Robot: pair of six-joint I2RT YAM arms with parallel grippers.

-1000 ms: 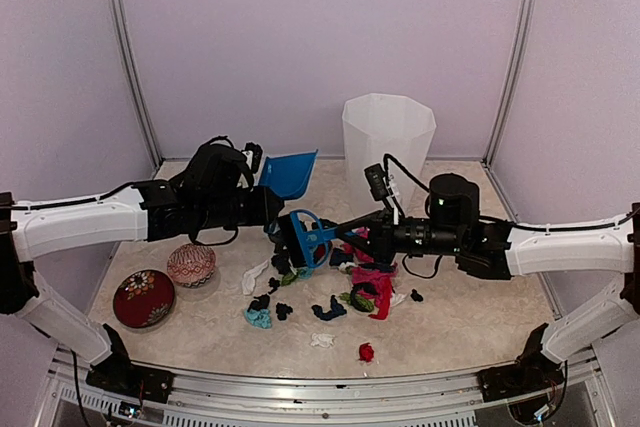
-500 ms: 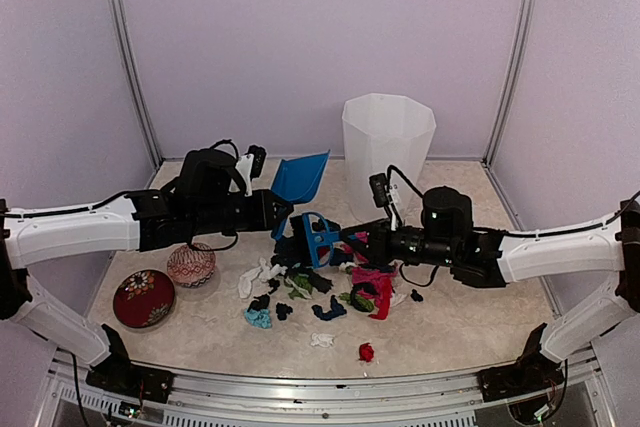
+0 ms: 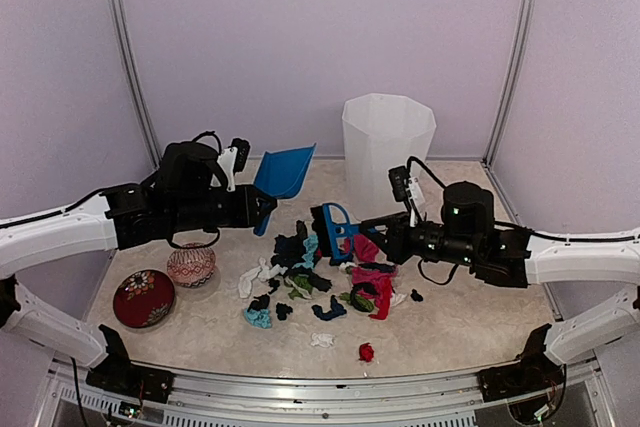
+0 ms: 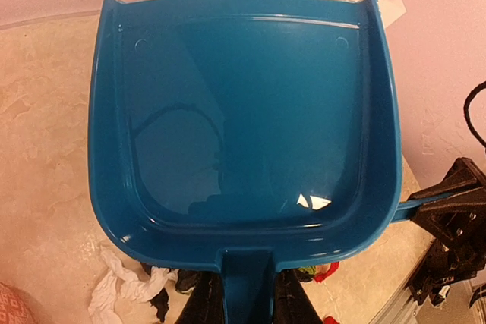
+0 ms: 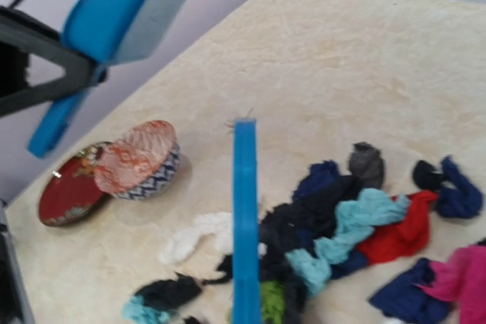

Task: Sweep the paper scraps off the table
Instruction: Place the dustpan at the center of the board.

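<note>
- The left gripper (image 4: 247,300) is clamping the glossy blue dustpan (image 4: 243,111) by its handle, with the pan hanging above the table (image 3: 470,322).
- The right gripper (image 3: 388,239), fingers hidden, is seemingly pinching the thin blue brush (image 3: 337,230).
- The crumpled paper scraps (image 3: 315,282) are lying mid-table beside the brush. Gathering is underway; next, the pan's lip needs lowering flat.

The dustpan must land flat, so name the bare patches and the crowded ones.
Bare table lies near right, between the paper scraps and the right edge. A second strip lies near left, between the red plate and the lone white scrap. The middle is crowded with scraps; the patterned bowl and plate fill the left.
</note>
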